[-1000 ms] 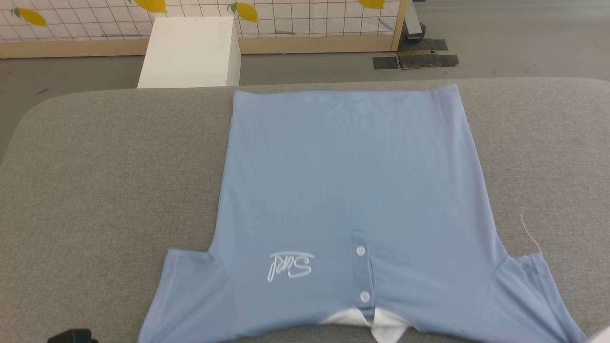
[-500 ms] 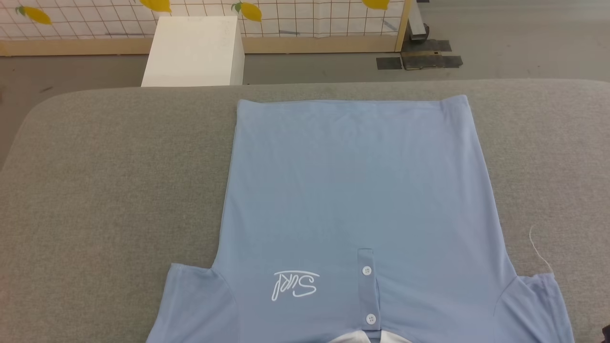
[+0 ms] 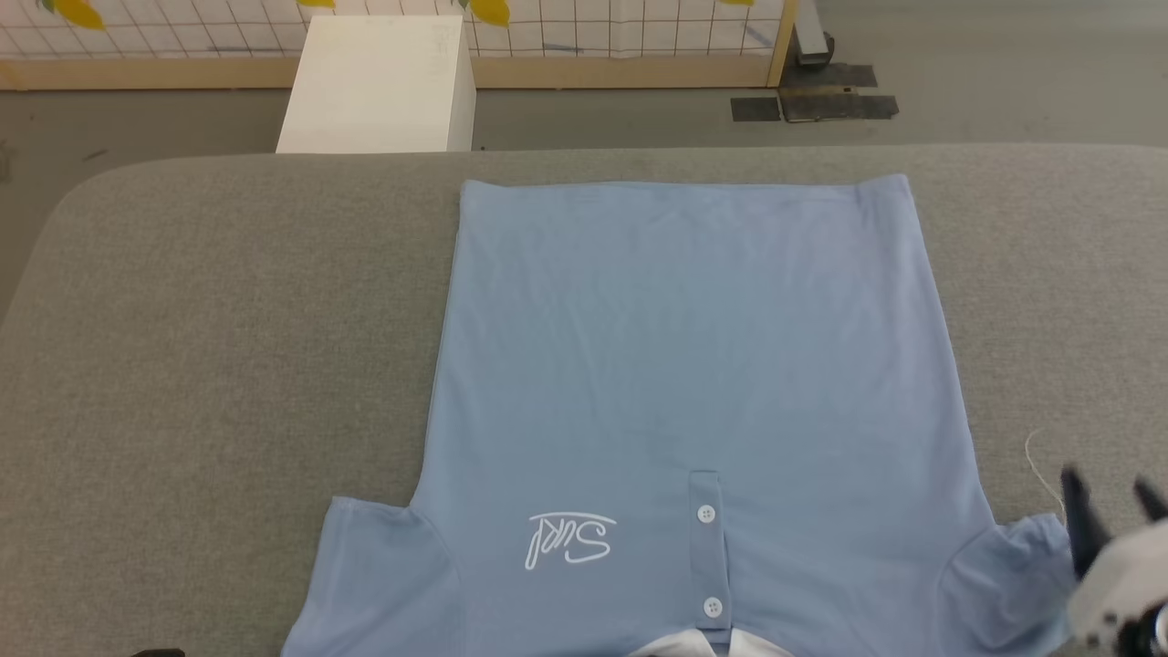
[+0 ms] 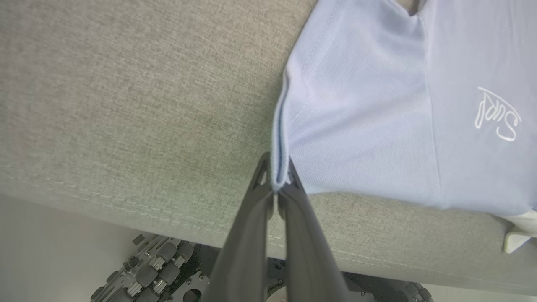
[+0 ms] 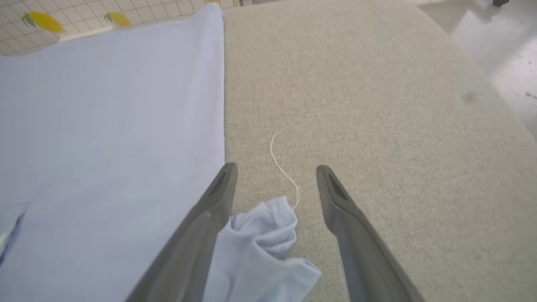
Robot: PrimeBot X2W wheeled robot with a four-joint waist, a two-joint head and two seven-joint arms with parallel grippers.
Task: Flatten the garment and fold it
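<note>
The garment point(image 3: 684, 365), a light blue polo shirt, lies spread flat on the grey table point(image 3: 228, 319) with its collar toward me and its white lettering point(image 3: 570, 540) upside down. My left gripper point(image 4: 277, 167) is shut on the hem edge of the garment's sleeve point(image 4: 356, 126), near the table's front edge. At the lower right, my right gripper point(image 3: 1109, 511) stands open beside the other sleeve point(image 3: 1013, 566). In the right wrist view the right gripper point(image 5: 277, 170) has its fingers wide apart, and the sleeve's crumpled corner point(image 5: 264, 230) lies loose between them on the table.
A loose pale thread point(image 5: 282, 163) lies on the table by the right sleeve. Beyond the table's far edge stand a white box point(image 3: 379, 82) and a lemon-patterned grid wall point(image 3: 593, 27). My wheeled base point(image 4: 155, 268) shows under the front edge.
The camera has shifted a little. My right gripper has come up into view at the lower right with its fingers apart, and the right sleeve corner lies free.
</note>
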